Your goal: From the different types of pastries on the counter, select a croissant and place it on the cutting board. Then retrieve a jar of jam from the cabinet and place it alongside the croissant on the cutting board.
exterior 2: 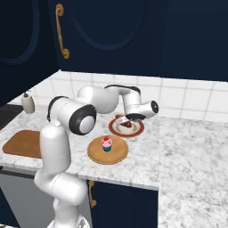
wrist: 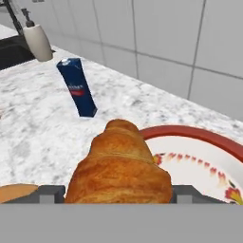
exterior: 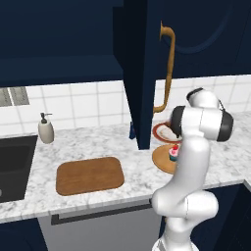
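Observation:
My gripper (wrist: 118, 193) is shut on the golden-brown croissant (wrist: 118, 163), with a dark fingertip against each of its sides. In the right base view the gripper (exterior 2: 126, 119) reaches down over the red-rimmed plate (exterior 2: 139, 129), where the croissant (exterior 2: 125, 124) lies. The pink-frosted cupcake (exterior 2: 106, 143) stands on a round wooden plate (exterior 2: 116, 156) just in front. The brown cutting board (exterior: 89, 175) lies bare to the left on the marble counter (exterior: 73, 147). The navy cabinet door (exterior: 142, 73) stands open, its brass handle (exterior: 169, 63) facing me. The jar of jam is out of view.
A blue carton (wrist: 78, 88) stands on the counter between the plate and the beige soap dispenser (exterior: 45, 128). A dark sink (exterior: 12, 166) lies at the far left. The open cabinet door hangs over the counter beside the plates. White tiles (exterior: 88, 103) back the counter.

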Controlling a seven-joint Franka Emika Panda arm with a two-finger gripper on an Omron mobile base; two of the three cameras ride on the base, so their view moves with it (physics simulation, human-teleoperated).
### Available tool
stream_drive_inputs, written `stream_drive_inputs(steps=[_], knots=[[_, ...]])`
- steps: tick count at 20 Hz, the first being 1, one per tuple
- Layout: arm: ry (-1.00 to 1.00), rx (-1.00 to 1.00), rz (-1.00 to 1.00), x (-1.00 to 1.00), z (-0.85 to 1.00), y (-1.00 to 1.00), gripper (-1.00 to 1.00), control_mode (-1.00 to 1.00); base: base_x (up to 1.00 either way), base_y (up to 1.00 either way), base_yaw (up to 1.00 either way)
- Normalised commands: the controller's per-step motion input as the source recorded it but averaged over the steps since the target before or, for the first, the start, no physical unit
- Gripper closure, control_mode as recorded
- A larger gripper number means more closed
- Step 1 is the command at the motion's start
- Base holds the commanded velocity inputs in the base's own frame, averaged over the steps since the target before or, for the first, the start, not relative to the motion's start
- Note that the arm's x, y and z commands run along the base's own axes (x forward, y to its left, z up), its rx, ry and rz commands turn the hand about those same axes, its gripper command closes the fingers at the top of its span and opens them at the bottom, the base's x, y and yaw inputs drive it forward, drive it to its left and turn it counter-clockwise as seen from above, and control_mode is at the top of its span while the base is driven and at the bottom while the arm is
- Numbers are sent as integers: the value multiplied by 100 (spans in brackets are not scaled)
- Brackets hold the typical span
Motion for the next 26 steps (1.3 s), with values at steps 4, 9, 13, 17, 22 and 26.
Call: stream_drive_inputs(steps=[4, 9, 13, 17, 22, 26], knots=[[-18, -6, 0, -53, 68, 33, 100, -100, 0, 0, 0], [-13, -3, 0, -54, 46, 39, 100, -100, 0, 0, 0], [-3, 0, 0, -51, 27, 62, 100, -100, 0, 0, 0], [-2, -1, 2, -54, 24, 65, 100, -100, 0, 0, 0], [-2, -1, 1, -62, 27, 61, 100, -100, 0, 0, 0], [0, 0, 2, -69, 12, 61, 100, -100, 0, 0, 0]])
